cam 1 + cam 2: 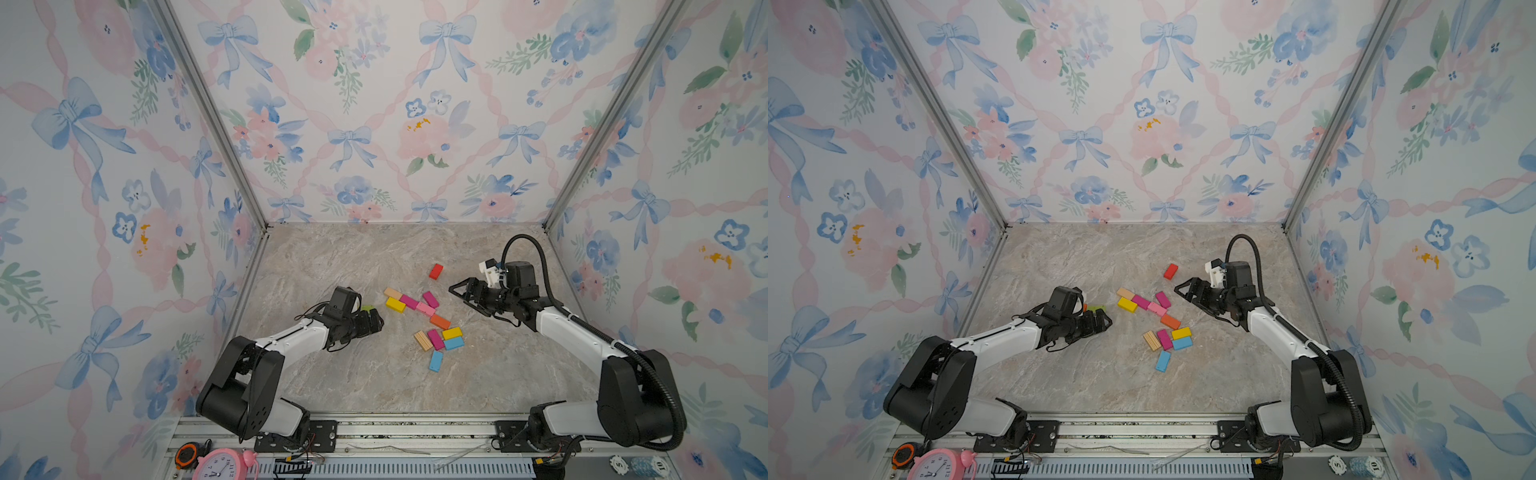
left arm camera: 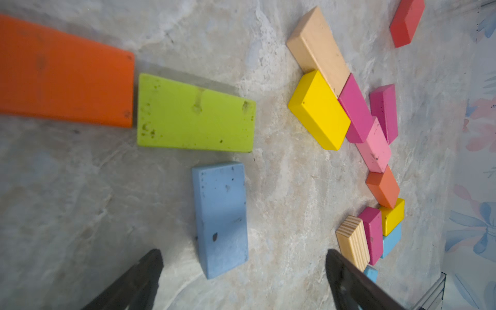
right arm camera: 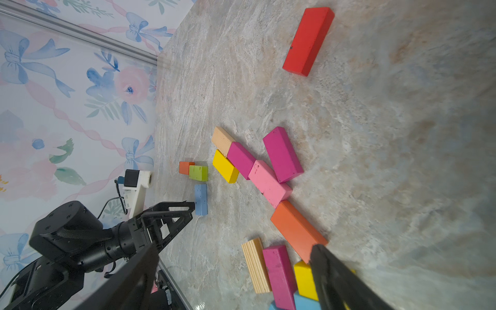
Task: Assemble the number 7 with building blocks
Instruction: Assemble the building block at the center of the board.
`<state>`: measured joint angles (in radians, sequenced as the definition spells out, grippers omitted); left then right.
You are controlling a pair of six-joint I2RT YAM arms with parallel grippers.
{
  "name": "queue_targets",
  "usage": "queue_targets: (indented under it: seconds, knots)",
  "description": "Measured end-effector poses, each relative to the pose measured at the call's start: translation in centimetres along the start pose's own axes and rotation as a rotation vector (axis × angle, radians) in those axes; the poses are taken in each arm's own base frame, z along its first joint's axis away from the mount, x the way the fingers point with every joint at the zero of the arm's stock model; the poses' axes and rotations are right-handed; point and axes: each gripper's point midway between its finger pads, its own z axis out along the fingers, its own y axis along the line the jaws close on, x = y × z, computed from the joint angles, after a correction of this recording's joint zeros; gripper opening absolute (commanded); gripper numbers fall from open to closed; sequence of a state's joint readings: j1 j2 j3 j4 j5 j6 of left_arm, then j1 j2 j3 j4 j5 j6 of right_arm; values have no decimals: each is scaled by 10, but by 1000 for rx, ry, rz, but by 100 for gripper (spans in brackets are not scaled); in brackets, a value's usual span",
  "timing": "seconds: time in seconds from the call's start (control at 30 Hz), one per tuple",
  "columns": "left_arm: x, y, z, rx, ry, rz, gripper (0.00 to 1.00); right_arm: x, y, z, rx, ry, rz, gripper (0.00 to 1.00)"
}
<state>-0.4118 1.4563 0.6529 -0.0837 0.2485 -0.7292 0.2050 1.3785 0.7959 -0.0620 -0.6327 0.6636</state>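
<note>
An orange block [image 2: 64, 72] and a green block [image 2: 196, 115] lie end to end on the marble table, and a blue block [image 2: 220, 217] lies crosswise below the green one. My left gripper [image 2: 245, 256] hovers open at the blue block's near end, holding nothing. In both top views the left arm hides most of these three; only the green block [image 1: 368, 308] and, in the right one, a bit of the orange peek out. Several loose building blocks [image 1: 424, 309] lie scattered at the centre, with a red block [image 1: 436, 271] apart behind them. My right gripper [image 1: 461, 297] stands open and empty just right of the pile.
Patterned walls close in the table [image 1: 332, 257] on the left, right and back. A metal rail [image 1: 415, 428] runs along the front edge. In front of it sit a pink clock [image 1: 220, 465], a tape measure [image 1: 187, 455] and poker chips [image 1: 640, 465].
</note>
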Motion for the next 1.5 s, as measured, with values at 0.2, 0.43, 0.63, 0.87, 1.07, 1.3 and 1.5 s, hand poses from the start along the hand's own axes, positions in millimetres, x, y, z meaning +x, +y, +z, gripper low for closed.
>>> queue_targets:
  seconds: [0.2,0.43,0.63,0.87,1.07,1.3,1.5]
  knots:
    - [-11,-5,7,13,-13,12,97,0,0,0,-2,2,-4,90]
    - [-19,-12,14,37,-19,19,97,0,0,0,-3,2,-13,90]
    - [-20,-13,15,43,-20,20,97,1,-1,1,-1,4,-12,90]
    - [-24,-15,18,46,-23,25,97,1,-1,1,-1,4,-11,90]
    - [-26,-16,20,46,-25,28,97,1,-1,1,-1,4,-12,90]
    - [-18,-7,11,9,-19,20,97,2,-2,1,1,7,-10,90]
    - [0,2,-20,-4,-40,12,97,11,4,6,0,38,-42,90]
